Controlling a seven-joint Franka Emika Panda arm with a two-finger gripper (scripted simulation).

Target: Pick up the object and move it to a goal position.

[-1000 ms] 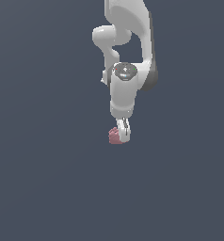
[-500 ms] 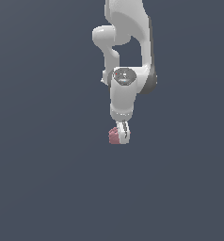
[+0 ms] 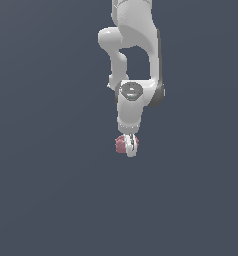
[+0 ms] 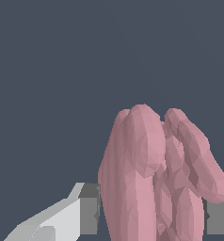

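Observation:
The object [image 3: 121,144] is a small dusty pink-red lumpy blob with ridged lobes. In the exterior view it sits at the tip of my white arm, near the middle of the picture. My gripper [image 3: 129,146] is open around it, one white finger in front of it. In the wrist view the object [image 4: 156,179] fills the space between my two fingers [image 4: 88,209], and the pads stand beside it. Whether the object touches the floor below cannot be told.
A plain dark grey-blue floor [image 3: 51,190] spreads in all directions around the arm. The white arm links [image 3: 133,60] hang down from the top of the exterior view.
The arm has shifted slightly, with the gripper tip a little lower in the exterior view than one second ago.

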